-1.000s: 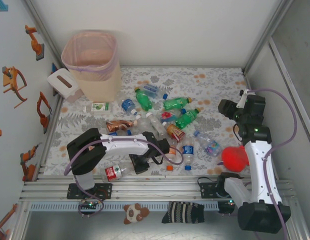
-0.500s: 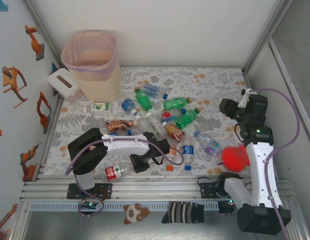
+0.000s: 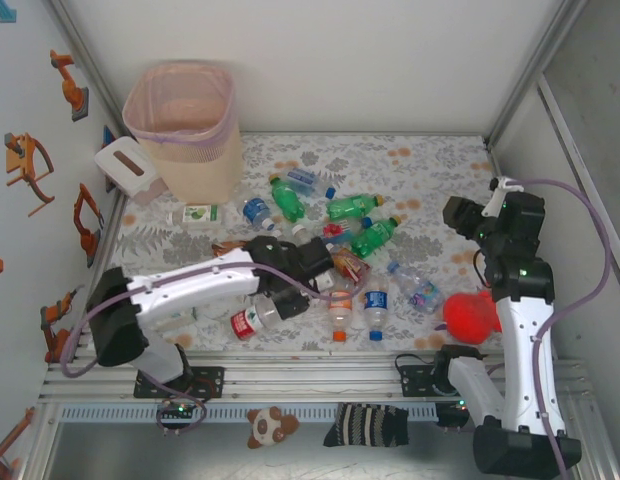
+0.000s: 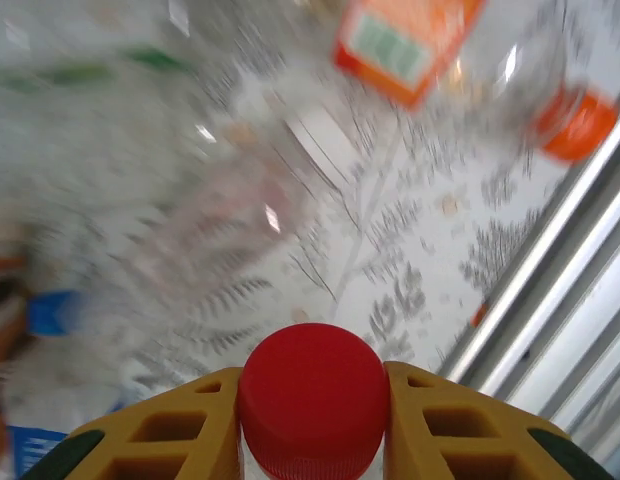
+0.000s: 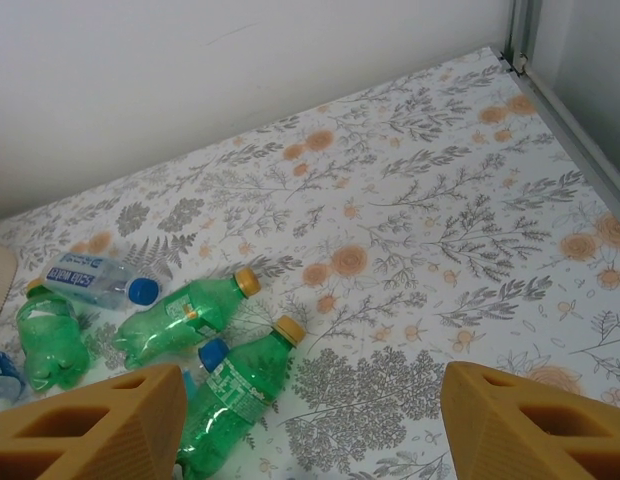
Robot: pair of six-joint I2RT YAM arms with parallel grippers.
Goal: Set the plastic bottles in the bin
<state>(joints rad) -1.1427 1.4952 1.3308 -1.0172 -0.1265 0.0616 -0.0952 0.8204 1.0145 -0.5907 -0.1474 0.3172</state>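
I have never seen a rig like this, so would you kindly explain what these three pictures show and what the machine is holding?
This is a two-armed robot bolted at the near edge of a flowered table. The wide picture looks down from above and behind the arms. The other two pictures come from a camera on each wrist. Scattered on the table are small plastic bottles and a red plush toy. A tall pink bin stands in the far left corner. The left claw is shut on the red cap of a clear bottle, which its wrist camera shows close up. The right claw is open and empty, and its camera looks over some green bottles.
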